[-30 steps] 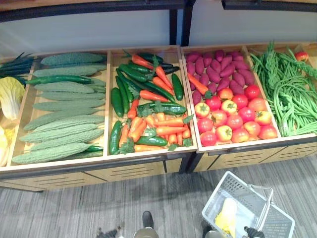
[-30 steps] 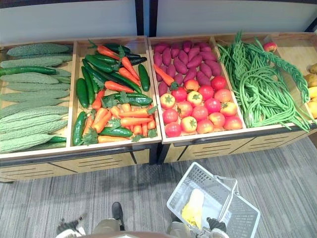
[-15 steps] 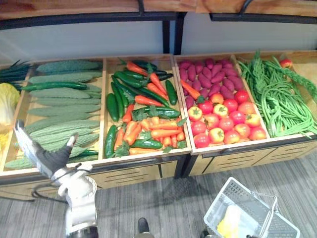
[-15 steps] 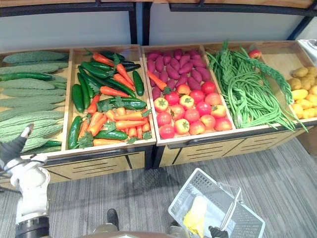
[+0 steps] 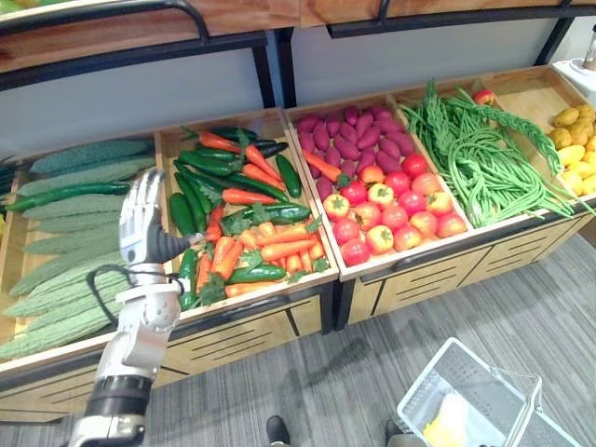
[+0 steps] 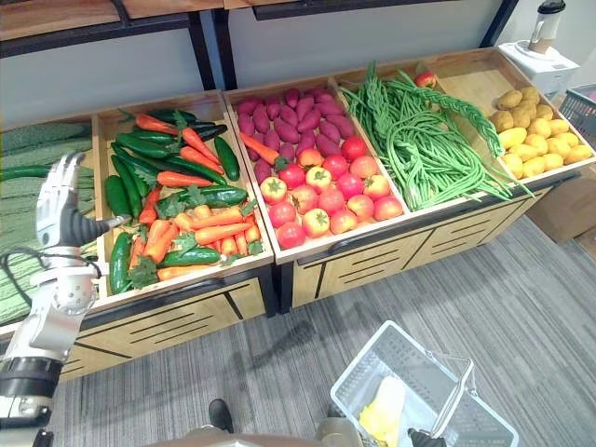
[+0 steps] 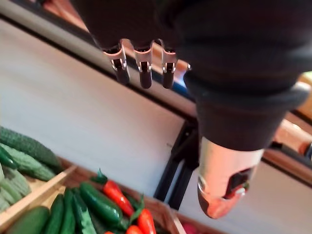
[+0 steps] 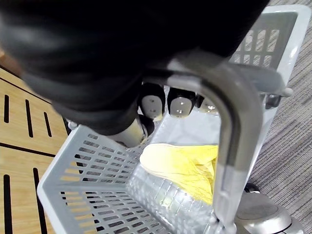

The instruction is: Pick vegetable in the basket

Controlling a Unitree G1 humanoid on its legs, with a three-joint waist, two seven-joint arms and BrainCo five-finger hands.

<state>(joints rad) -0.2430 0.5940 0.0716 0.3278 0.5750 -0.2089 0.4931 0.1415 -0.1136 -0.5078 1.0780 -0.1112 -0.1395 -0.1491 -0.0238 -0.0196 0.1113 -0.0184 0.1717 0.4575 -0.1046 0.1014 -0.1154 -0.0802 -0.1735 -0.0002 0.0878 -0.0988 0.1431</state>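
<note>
left hand (image 5: 142, 219) stands upright on a near-vertical forearm at the front edge of the wooden stand (image 5: 279, 321), over the divider between the bitter gourds (image 5: 65, 270) and the carrots (image 5: 279, 250), fingers straight and side by side, thumb jutting toward the carrots, holding nothing. right hand (image 8: 97, 58) is low near the floor, fingers curled round the grey handle (image 8: 229, 126) of the basket (image 6: 372, 358); a yellow vegetable (image 8: 183, 163) lies on the basket's bottom

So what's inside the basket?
One yellow leafy vegetable lies inside the grey basket. Anything under it is covered. The right hand, fingers curled round the handle, also hides part of the inside.
</note>
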